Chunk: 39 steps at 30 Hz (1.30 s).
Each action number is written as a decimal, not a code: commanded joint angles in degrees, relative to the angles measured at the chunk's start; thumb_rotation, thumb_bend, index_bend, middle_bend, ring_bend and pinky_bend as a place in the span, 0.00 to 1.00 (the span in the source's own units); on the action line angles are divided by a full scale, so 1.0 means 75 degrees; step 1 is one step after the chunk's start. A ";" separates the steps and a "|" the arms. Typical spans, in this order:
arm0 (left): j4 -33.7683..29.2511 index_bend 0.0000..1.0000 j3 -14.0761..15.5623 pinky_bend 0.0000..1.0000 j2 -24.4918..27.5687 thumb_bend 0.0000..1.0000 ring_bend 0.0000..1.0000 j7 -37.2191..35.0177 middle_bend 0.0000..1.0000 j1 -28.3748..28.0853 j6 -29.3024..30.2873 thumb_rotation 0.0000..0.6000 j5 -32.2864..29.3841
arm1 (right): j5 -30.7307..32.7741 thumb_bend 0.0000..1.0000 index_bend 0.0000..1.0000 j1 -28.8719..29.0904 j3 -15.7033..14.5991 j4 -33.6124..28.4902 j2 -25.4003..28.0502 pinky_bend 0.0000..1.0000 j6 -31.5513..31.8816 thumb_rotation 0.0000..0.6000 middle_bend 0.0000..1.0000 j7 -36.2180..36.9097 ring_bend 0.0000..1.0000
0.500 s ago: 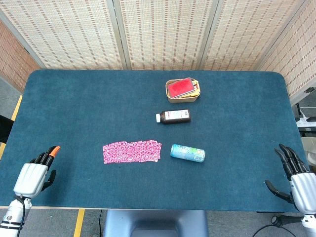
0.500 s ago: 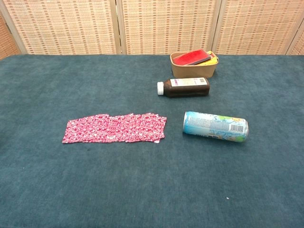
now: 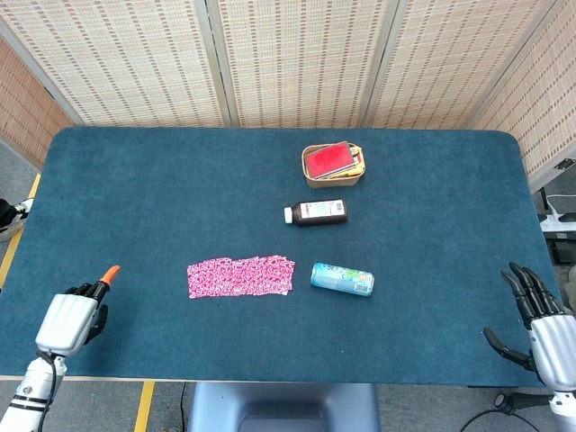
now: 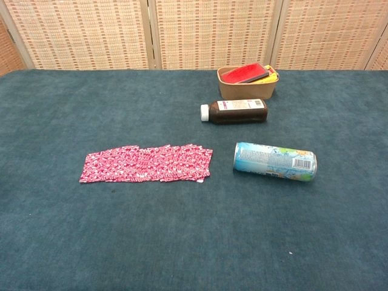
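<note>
My left hand (image 3: 67, 320) is curled and holds nothing; my right hand (image 3: 538, 325) is open wide, near the table (image 3: 135, 198) edge.

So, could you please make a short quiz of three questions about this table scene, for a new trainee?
1. True or false: the can stands upright on the table.
2. Which thing lies nearest the pink patterned cloth?
A. the can
B. the basket
C. the right hand
3. Fill in: the brown bottle lies on its side with its white cap pointing toward the robot's ____ side.

Key
1. False; it lies on its side.
2. A
3. left; the cap points toward the side of the left hand, which has an orange fingertip.
</note>
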 commanded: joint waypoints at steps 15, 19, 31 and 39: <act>-0.0177 0.00 -0.0245 0.68 -0.0927 0.89 0.71 0.1699 0.71 -0.1485 -0.2158 1.00 -0.0673 | -0.0098 0.19 0.00 -0.0026 -0.0017 0.0067 0.0001 0.21 0.0114 1.00 0.00 0.0139 0.00; -0.0049 0.00 -0.0342 0.68 -0.1178 0.89 0.71 0.2056 0.71 -0.1792 -0.2605 1.00 -0.1099 | -0.0125 0.19 0.00 -0.0047 -0.0015 0.0075 0.0018 0.21 0.0188 1.00 0.00 0.0230 0.00; 0.0403 0.00 -0.0421 0.68 -0.1585 0.89 0.71 0.2398 0.71 -0.2303 -0.3276 1.00 -0.2348 | -0.0103 0.19 0.00 -0.0032 -0.0006 0.0084 0.0033 0.21 0.0161 1.00 0.00 0.0254 0.00; 0.0532 0.00 -0.0254 0.68 -0.1672 0.89 0.71 0.2387 0.71 -0.2412 -0.3295 1.00 -0.2593 | -0.0094 0.19 0.00 -0.0030 -0.0001 0.0082 0.0024 0.21 0.0156 1.00 0.00 0.0230 0.00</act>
